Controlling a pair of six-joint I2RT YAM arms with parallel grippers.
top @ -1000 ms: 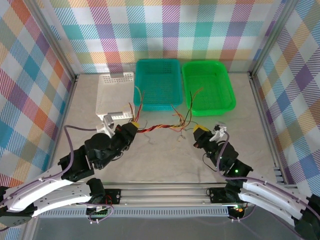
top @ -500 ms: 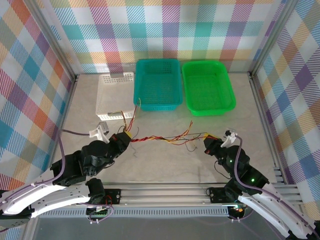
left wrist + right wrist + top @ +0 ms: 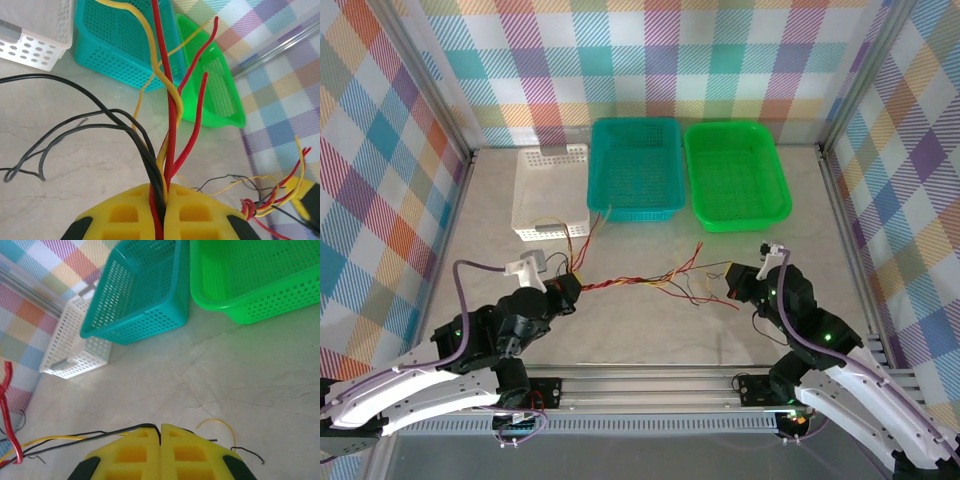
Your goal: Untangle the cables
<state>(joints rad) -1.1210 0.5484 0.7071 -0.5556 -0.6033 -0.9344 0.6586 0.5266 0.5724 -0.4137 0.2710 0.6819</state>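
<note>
Both grippers held the cables, stretched between them over the table: left gripper closed tight on one end, right gripper on the other. A slow, even pull apart looked wisest.

White-shelled left arm and right arm have black joints, purple-grey cables; left end effector and right end effector have yellow fingers.

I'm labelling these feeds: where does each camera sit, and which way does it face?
Top external: above and behind, looking down at the table; both arms show.
Left wrist: low, facing along the left gripper, shut on the cables.
Right wrist: low, over the right gripper, likewise shut on them.
Shared: teal basket and green basket, far side.
</note>
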